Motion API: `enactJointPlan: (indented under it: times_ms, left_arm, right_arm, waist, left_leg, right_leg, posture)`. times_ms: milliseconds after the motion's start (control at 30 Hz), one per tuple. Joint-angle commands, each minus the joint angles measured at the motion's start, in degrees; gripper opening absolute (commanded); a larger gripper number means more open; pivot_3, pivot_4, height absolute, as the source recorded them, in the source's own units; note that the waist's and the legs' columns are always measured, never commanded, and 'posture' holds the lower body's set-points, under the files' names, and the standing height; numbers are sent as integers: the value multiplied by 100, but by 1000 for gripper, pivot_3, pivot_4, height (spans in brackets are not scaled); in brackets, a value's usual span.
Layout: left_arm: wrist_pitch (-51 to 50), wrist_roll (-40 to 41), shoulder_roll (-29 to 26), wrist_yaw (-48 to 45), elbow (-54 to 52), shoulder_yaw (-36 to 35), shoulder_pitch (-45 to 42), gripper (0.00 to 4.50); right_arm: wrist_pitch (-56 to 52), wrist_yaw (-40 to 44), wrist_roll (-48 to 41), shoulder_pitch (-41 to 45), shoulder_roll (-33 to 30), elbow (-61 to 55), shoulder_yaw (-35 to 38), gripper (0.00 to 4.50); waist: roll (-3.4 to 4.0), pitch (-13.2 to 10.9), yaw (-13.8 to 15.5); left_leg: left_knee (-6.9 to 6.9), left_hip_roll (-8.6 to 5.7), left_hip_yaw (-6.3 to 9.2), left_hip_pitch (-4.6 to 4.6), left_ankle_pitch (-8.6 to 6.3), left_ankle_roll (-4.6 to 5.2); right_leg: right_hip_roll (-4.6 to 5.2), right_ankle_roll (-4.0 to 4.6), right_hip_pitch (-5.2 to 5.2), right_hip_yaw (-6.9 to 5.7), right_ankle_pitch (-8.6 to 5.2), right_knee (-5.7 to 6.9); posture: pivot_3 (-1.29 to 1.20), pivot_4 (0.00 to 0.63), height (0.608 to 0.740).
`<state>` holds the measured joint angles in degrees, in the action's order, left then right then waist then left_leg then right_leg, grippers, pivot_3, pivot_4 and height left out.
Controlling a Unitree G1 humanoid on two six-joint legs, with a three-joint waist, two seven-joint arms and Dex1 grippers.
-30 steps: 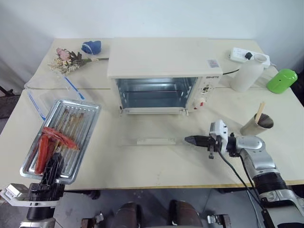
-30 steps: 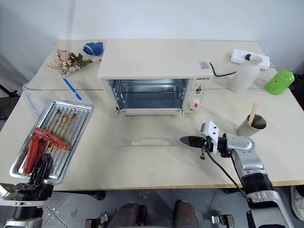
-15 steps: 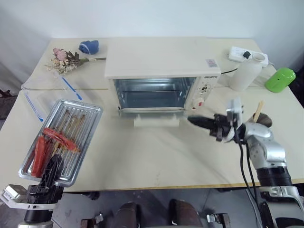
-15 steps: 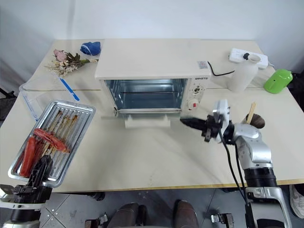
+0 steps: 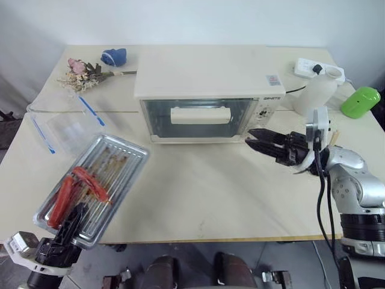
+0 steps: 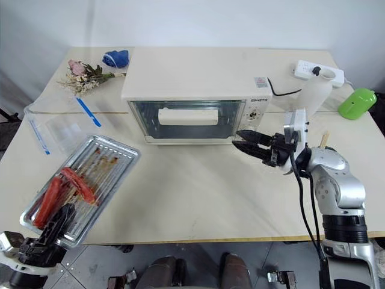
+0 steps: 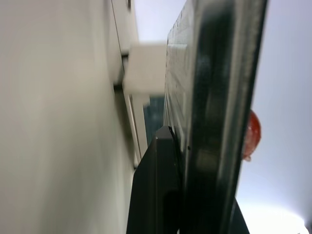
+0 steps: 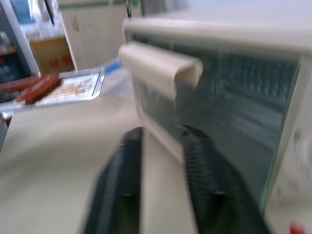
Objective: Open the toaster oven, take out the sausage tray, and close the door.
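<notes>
Biggest worry here is on the left side: the left gripper (image 5: 71,221) is pinching just the near short rim of the sausage tray (image 5: 96,183), so the whole tray hangs off that one edge, slanted, over the table's (image 5: 198,198) front left corner. If the clamp slips or the wrist tips, the two red sausages (image 5: 75,188) could roll toward the low end or the tray could drop off the front edge, since its near end reaches that far. The tray itself is shallow silver metal with a ribbed bottom that looks greasy and browned, and the sausages lie bunched toward its near end. Just behind it, by the table's left edge, sits a clear plastic box with blue strips (image 5: 60,123), close enough that a swing of the tray could clip it. Moving right, the toaster oven (image 5: 207,96) stands mid-table toward the back edge, cream-white, and the door (image 5: 198,117) looks to be up against the front with its bar handle (image 5: 198,114) across the tinted glass, so it's probably shut, though whether it's fully seated is hard to say; if not, it could flop back down. The right gripper (image 5: 257,139) sits just off the oven's lower right corner, fingers spread a little with nothing between them, near the knobs, so a careless move could bump the control panel
</notes>
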<state>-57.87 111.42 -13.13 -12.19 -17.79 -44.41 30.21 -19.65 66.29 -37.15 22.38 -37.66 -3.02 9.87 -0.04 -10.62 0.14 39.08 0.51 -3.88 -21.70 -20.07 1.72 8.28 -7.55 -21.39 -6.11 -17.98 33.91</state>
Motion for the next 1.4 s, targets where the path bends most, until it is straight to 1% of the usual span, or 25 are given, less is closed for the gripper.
enactJointPlan:
  times_ms: [33, 67, 100, 200, 300, 333, 433, 467, 533, 567, 667, 867, 967, 1067, 1200, 1300, 1400]
  left_arm:
    - [-386, 158, -636, -126, 211, 287, -51, 0]
    - [-496, 158, -901, -93, 303, 463, -150, 0]
    - [-569, 158, -1080, -103, 385, 593, -255, 0]
    - [-760, 158, -1616, -38, 720, 1001, -710, 0]
    - [-853, 158, -2077, 22, 1012, 1460, -1299, 0]
    - [-869, 158, -2227, 83, 1177, 1709, -1626, 0]
    - [-953, 151, -2511, 93, 1503, 2166, -2156, 0]
    - [-1030, 80, -2567, 79, 1684, 2374, -2445, 0]
    - [-1257, -452, -2605, -75, 2082, 2880, -3224, 0]
    - [-1406, -807, -2574, -220, 2287, 3176, -3682, 0]
    - [-1660, -1660, -2431, -714, 2780, 3737, -4633, 0]
    - [-1941, -3049, -1998, -1590, 3621, 4390, -5794, 0]
    - [-1928, -3714, -1753, -1776, 4002, 4556, -6197, 0]
    - [-2216, -4141, -1538, -1797, 4461, 4551, -6585, 0]
    - [-2303, -4611, -1383, -1965, 4459, 4509, -6760, 0]
    - [-2256, -4961, -1363, -1937, 4197, 4495, -6706, 636]
    - [-1997, -5313, -1388, -1979, 3820, 4430, -6477, 1579]
  right_arm:
    - [456, 230, 149, -677, -316, -434, 421, 2774]
    - [504, 226, 150, -882, -374, -528, 515, 3066]
    - [542, 193, 153, -1033, -404, -629, 580, 3466]
    - [554, 8, 125, -1497, -446, -1009, 811, 4449]
    - [612, -93, 157, -1960, -475, -1305, 1049, 4487]
    - [627, -130, 168, -2163, -473, -1428, 1152, 4487]
    - [628, -244, 139, -2575, -463, -1723, 1345, 4487]
    - [638, -291, 140, -2775, -455, -1866, 1440, 4487]
    - [652, -406, 145, -3165, -426, -2132, 1661, 4487]
    - [625, -492, 129, -3386, -406, -2309, 1799, 4487]
    - [589, -663, 85, -3945, -340, -2706, 2125, 4487]
    - [605, -908, -10, -4780, -133, -3306, 2536, 4487]
    - [613, -1020, -53, -5023, -58, -3510, 2636, 4487]
    - [598, -1119, -92, -5180, -6, -3657, 2708, 4487]
    - [591, -1220, -125, -5236, -7, -3745, 2687, 4487]
    - [564, -1349, -128, -5138, -41, -3760, 2579, 4500]
    - [560, -1412, -96, -4972, -77, -3689, 2434, 4500]
  waist:
    - [0, 0, 29]
    - [3, 0, 50]
    - [4, 0, 48]
    - [9, -2, 36]
    - [8, -1, 15]
    - [9, -1, 5]
    - [17, 1, 14]
    - [17, 2, 7]
    - [28, 3, 23]
    - [27, 3, 46]
    - [25, 2, 131]
    - [22, 2, 143]
    - [30, 7, 201]
    - [37, 11, 339]
    - [39, 13, 425]
    - [41, 14, 438]
    - [41, 14, 400]
  left_leg:
    - [2, 0, 7, 1, 0, 0]
    - [2, 0, 3, 1, 1, 1]
    - [2, -2, 0, 2, 2, 3]
    - [3, -6, -21, 11, 14, 8]
    - [3, -3, -21, 28, 23, -4]
    - [2, 0, -20, 30, 25, -10]
    - [-2, 6, -14, 35, 30, -24]
    - [-4, 6, -15, 36, 30, -26]
    - [-10, 6, -15, 38, 30, -27]
    - [-10, -1, -16, 39, 31, -26]
    - [-7, -12, -29, 39, 36, -20]
    - [-8, -36, -41, 42, 43, -8]
    - [-7, -39, -39, 43, 57, -1]
    - [-8, -64, -34, 47, 71, 14]
    - [-8, -74, -32, 47, 65, 2]
    - [-8, -76, -31, 46, 64, 2]
    - [-9, -74, -31, 45, 66, 5]
  right_leg:
    - [-5, 0, 0, -1, 0, 5]
    - [-6, 0, 0, 1, 0, 4]
    - [-6, 0, 1, 3, 0, 5]
    - [-2, -1, 1, 5, 1, 6]
    - [17, -2, 5, 20, 1, 8]
    - [21, -2, 3, 25, 1, 14]
    - [22, 5, 0, 30, -2, 27]
    - [21, 6, -3, 30, -2, 35]
    - [16, 6, -4, 28, -3, 60]
    - [1, 6, -5, 22, -3, 66]
    - [-14, 0, -10, 4, 0, 74]
    - [-11, -23, -9, 17, 12, 68]
    - [-2, -27, -6, 16, 15, 72]
    - [27, -41, 0, 18, 22, 52]
    - [40, -58, 4, 27, 32, 47]
    - [45, -58, 3, 28, 33, 46]
    - [42, -58, 0, 29, 33, 46]
  posture:
    - [0, 150, 740]
    - [0, 150, 740]
    - [0, 150, 740]
    - [0, 150, 740]
    - [0, 150, 740]
    - [0, 150, 740]
    - [0, 150, 740]
    - [0, 150, 740]
    - [0, 150, 740]
    - [0, 150, 740]
    - [0, 150, 740]
    - [0, 150, 740]
    - [0, 150, 740]
    - [0, 150, 740]
    - [0, 150, 740]
    - [0, 150, 740]
    - [0, 150, 740]
